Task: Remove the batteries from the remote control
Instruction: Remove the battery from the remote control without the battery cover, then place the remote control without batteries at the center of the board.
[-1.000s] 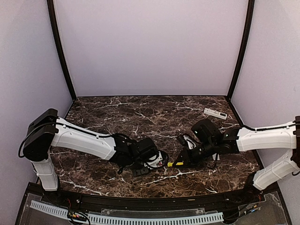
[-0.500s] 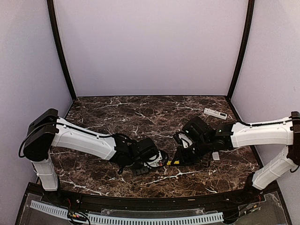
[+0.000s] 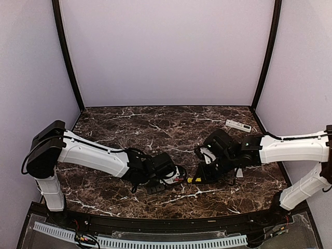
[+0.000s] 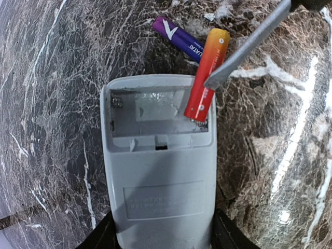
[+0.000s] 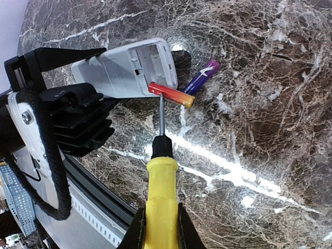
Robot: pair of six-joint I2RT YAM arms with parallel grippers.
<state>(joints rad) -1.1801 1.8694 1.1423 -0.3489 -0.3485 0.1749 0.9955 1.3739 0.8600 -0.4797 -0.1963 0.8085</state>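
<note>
My left gripper [image 4: 162,236] is shut on the narrow end of the grey remote control [image 4: 161,176], which lies back-up with its battery bay [image 4: 150,111] uncovered. A red-orange battery [image 4: 207,75] is tilted, its lower end in the bay's right slot and its upper end past the remote's edge. A purple-blue battery [image 4: 179,39] lies on the marble just beyond. My right gripper [image 5: 160,228] is shut on the yellow screwdriver handle [image 5: 161,202]. The metal blade [image 5: 161,116] has its tip against the red battery [image 5: 171,94]. From above, both grippers [image 3: 168,176] [image 3: 207,174] meet near the front middle.
A second white remote [image 3: 238,125] lies at the back right of the marble table [image 3: 155,124]. A small white flat piece [image 3: 239,171] shows beside the right forearm. The table's black front edge [image 5: 98,194] runs close under the screwdriver.
The right arm has turned a little with the screwdriver. The left arm and the remote have stayed put.
</note>
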